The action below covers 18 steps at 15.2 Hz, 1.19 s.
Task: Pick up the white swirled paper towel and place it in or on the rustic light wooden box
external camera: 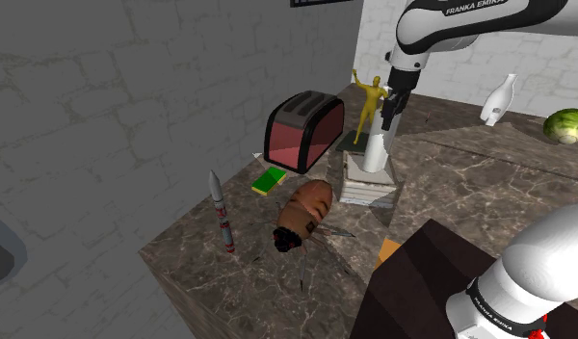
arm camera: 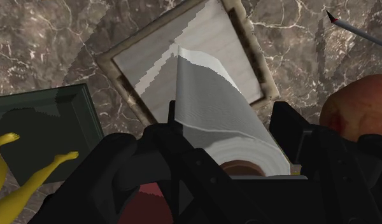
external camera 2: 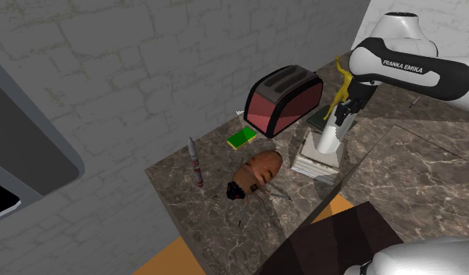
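Paper towel roll (external camera: 376, 154), white with fine ribbing down its side, is clasped between the pincer's (external camera: 384, 125) two black fingers (arm camera: 159, 137). They press on opposite flanks close to its upper end, so the roll hangs upright straight below the pincer. Gripping it high leaves the lower end free to go in first.

The light wooden box (external camera: 366, 193) lies on the dark marbled table (external camera: 239, 274) directly beneath the pincer. In the wrist view the roll's far end falls inside the box's pale frame, well within the rim rather than over it. Whether that end already rests on the box floor or hangs just above it cannot be told.

By my reading the carry is nearly done and what remains is the release — the pincer seems to be lined up over the middle of the box for that reason.

The risk is in the shape: a tall roll stood on end in a shallow box may tip once the fingers let go. A yellow figure (external camera: 370, 101) on a dark green base (external camera: 350, 143) stands just beside the pincer and close to the box, so a falling roll could knock it. A red toaster (external camera: 302, 130) sits a little beyond the figure — near, but apart from the pincer. A brown oblong object (external camera: 306, 210) lies lower down on the table, apart from the box.
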### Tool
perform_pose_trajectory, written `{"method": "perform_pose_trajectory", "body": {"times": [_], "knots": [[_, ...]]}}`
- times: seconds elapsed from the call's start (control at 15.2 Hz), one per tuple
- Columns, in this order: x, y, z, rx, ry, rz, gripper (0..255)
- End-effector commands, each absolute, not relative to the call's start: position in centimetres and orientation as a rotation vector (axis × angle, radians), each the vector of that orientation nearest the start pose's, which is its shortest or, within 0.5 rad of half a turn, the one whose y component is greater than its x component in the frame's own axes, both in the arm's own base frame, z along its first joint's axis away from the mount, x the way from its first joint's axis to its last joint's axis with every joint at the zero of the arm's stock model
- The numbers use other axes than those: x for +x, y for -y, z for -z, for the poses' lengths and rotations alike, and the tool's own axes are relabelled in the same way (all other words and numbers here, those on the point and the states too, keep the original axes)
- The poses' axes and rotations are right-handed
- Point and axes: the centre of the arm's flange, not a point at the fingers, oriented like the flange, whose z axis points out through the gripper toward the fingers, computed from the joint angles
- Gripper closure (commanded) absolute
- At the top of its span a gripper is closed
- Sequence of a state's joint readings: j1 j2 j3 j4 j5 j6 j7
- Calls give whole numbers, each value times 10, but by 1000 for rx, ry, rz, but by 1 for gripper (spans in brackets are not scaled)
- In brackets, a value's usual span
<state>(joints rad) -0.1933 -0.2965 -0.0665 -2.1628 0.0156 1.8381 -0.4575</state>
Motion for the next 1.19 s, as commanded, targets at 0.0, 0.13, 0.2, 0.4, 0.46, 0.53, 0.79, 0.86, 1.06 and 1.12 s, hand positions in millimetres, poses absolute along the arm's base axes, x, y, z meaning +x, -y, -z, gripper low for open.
{"method": "perform_pose_trajectory", "body": {"times": [0.0, 0.13, 0.2, 0.4, 0.46, 0.53, 0.79, 0.86, 1.06, 1.12], "knots": [[447, 120, -517, -3084, 304, -23, 255], [447, 120, -517, -3084, 304, -23, 0], [447, 120, -517, -3084, 304, -23, 0], [447, 120, -517, -3084, 304, -23, 0], [447, 120, -530, -3084, 304, -23, 0], [448, 121, -543, -3084, 304, -23, 0], [448, 122, -567, -3084, 304, -23, 0], [448, 122, -567, -3084, 304, -23, 0], [448, 122, -567, -3084, 304, -23, 0], [448, 122, -567, -3084, 304, -23, 0]]}}
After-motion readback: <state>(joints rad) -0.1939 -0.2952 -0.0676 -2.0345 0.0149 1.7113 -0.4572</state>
